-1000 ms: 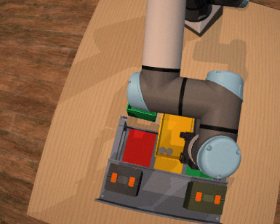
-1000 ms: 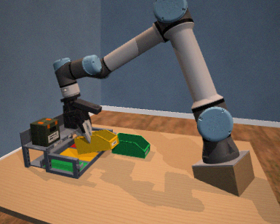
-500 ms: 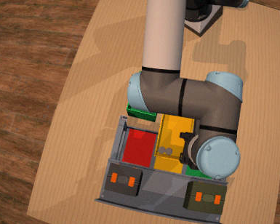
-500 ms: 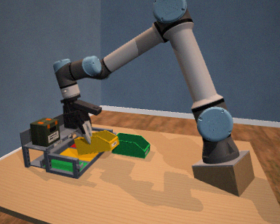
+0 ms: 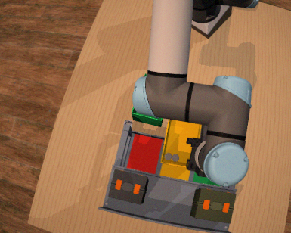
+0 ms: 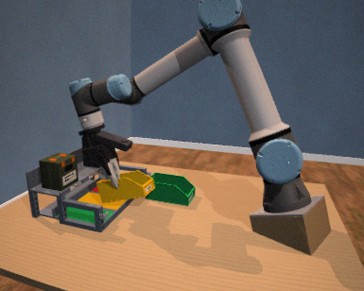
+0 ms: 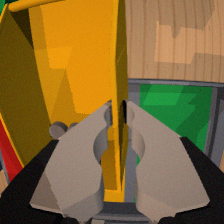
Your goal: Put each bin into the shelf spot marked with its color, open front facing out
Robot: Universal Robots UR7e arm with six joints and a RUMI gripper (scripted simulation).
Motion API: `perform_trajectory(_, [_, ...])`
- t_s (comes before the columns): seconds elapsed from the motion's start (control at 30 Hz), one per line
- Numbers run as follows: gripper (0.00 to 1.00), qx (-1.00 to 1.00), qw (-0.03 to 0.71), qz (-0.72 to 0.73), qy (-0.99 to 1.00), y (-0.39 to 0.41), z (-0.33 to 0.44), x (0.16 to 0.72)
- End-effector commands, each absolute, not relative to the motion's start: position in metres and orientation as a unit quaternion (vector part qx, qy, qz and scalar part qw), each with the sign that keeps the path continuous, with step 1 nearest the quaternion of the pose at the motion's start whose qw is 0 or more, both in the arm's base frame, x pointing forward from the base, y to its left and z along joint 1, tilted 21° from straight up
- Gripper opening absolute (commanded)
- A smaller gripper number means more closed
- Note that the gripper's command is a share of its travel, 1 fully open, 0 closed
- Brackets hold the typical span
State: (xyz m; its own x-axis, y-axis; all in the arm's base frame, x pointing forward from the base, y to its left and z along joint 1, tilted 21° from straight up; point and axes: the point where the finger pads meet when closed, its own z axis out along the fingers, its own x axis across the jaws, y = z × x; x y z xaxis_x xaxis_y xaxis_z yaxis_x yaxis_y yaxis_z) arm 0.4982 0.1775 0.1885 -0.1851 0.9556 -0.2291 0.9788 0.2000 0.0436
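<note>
Green bin point(image 5: 147, 117) point(image 6: 171, 189) partly hidden, contents perhaps behind wall.

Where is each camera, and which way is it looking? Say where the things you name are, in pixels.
Top: high above the table, looking down at the shelf point(image 5: 168, 197) point(image 6: 95, 226); the arm crosses it.

Exterior: off to one side, looking across the table; it shows the whole arm and its base.

Wrist: by the gripper point(image 5: 189, 153) point(image 6: 116, 186) point(image 7: 119, 101), looking past its fingers, shut on the yellow bin's wall.

All three share the yellow bin point(image 5: 183, 138) point(image 6: 122, 187) point(image 7: 90, 55).
</note>
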Motion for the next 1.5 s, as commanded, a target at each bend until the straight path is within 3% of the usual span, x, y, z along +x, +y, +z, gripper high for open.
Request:
perform_trajectory(0.0, [0.0, 0.63, 0.103, -0.056, 0.768, 0.1774, 0.1872, 0.499])
perform_trajectory(1.47, [0.0, 0.63, 0.103, -0.057, 0.768, 0.1767, 0.1808, 0.5009])
